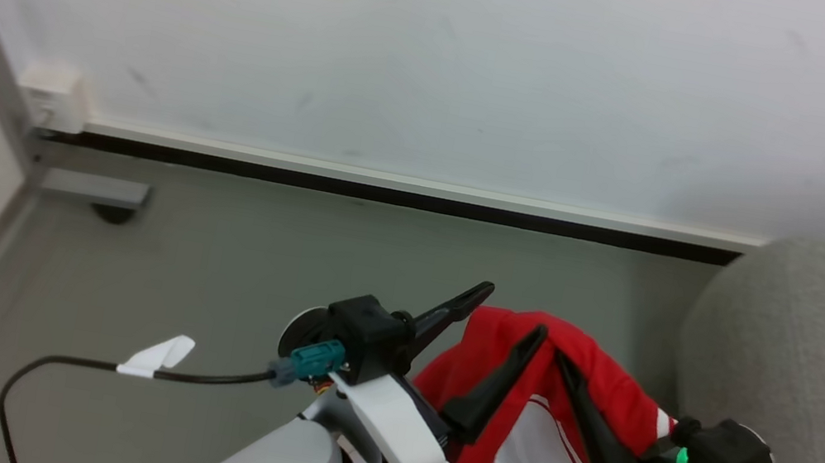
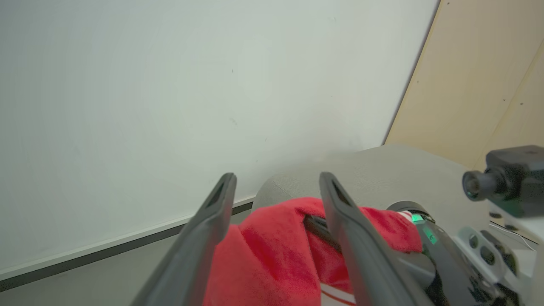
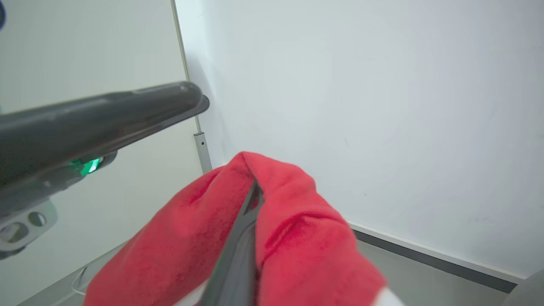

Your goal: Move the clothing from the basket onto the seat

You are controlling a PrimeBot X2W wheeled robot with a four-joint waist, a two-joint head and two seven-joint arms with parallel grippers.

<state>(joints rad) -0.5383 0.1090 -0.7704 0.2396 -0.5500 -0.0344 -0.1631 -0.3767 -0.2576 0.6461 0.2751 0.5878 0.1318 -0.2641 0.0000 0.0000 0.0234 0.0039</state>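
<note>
A red piece of clothing (image 1: 604, 389) with white stripes hangs in the air, draped over my right gripper (image 1: 562, 363), which is shut on a fold of it. In the right wrist view the clothing (image 3: 297, 221) wraps around the closed right gripper (image 3: 255, 190). My left gripper (image 1: 510, 311) stands open just left of it, one finger lying against the cloth. In the left wrist view the left gripper (image 2: 276, 180) is spread wide with the clothing (image 2: 263, 255) low between the fingers. The grey seat (image 1: 816, 374) is at the right. The basket is out of view.
A white wall with a pale baseboard (image 1: 420, 187) runs across the back, above grey floor (image 1: 245, 279). A partition's metal foot (image 1: 96, 191) stands at the left. A black cable with a white tag (image 1: 157, 356) trails over the floor from the left arm.
</note>
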